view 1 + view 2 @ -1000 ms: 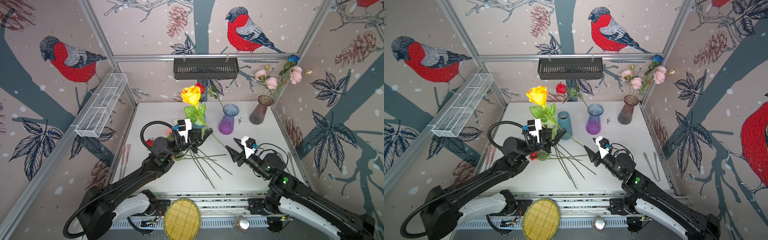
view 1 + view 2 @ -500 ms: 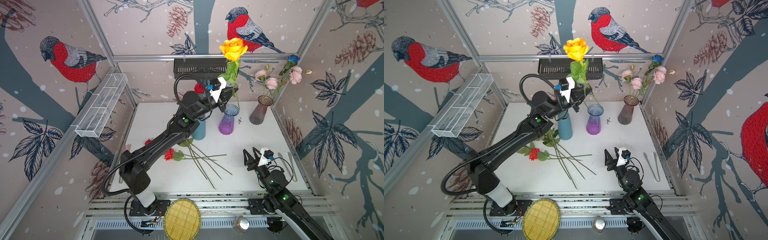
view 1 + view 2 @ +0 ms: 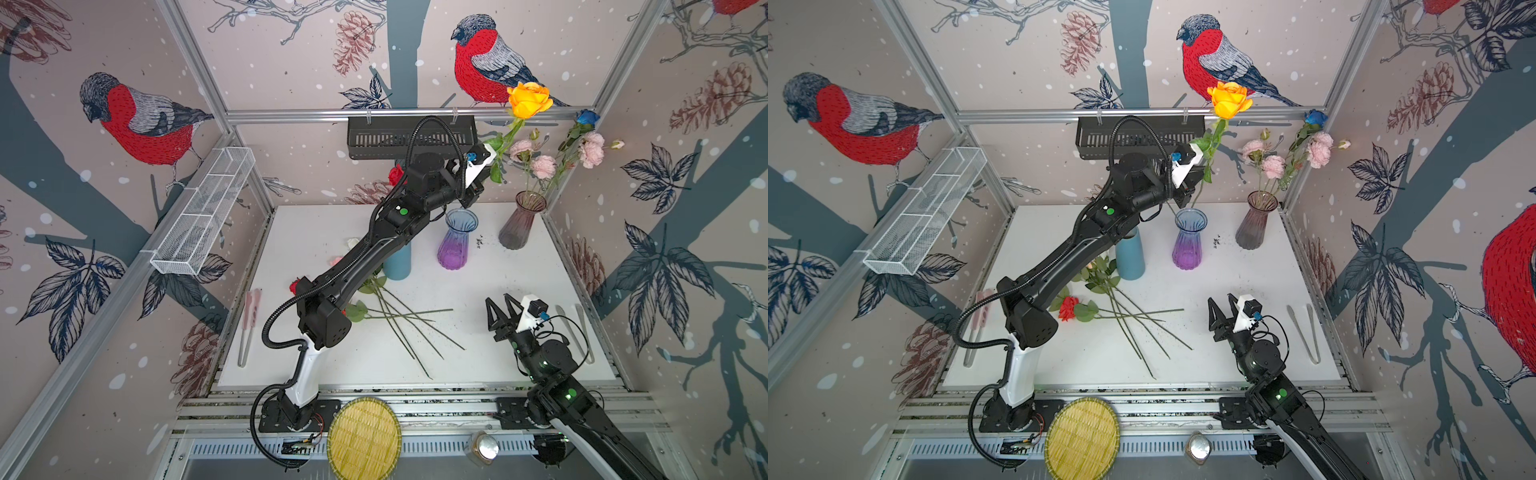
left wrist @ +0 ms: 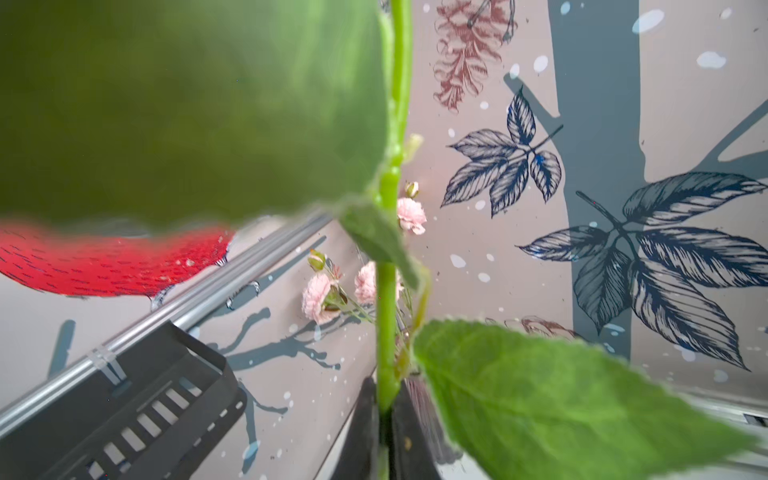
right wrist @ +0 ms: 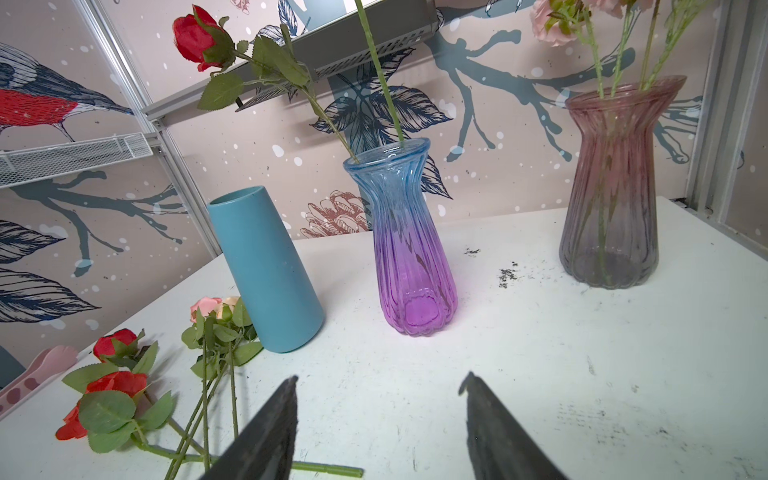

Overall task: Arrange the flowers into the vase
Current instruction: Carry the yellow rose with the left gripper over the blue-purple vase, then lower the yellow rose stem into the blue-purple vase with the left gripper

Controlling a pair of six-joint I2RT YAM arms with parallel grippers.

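Note:
My left gripper (image 4: 384, 395) is shut on the green stem of an orange rose (image 3: 528, 99), held high at the back. The stem's lower end dips into the mouth of the blue-to-purple glass vase (image 5: 411, 257), which also holds a red rose (image 5: 195, 37). Several more flowers (image 3: 1068, 308) lie in a loose pile on the white table (image 3: 519, 357), left of centre. A pink-grey vase (image 3: 519, 224) at the back right holds pink carnations (image 3: 542, 166) and a blue rose (image 3: 587, 117). My right gripper (image 3: 498, 301) hovers open and empty at the front right.
A teal vase (image 3: 1129, 259) stands left of the glass one. Metal tongs (image 3: 582, 332) lie by the right edge and pink tongs (image 3: 249, 324) by the left. A black basket (image 3: 374, 137) hangs on the back rail, close to my left wrist.
My left arm has lifted the orange rose from over the pile up and back to the blue-purple vase. My right arm has drawn back toward the front right, still open.

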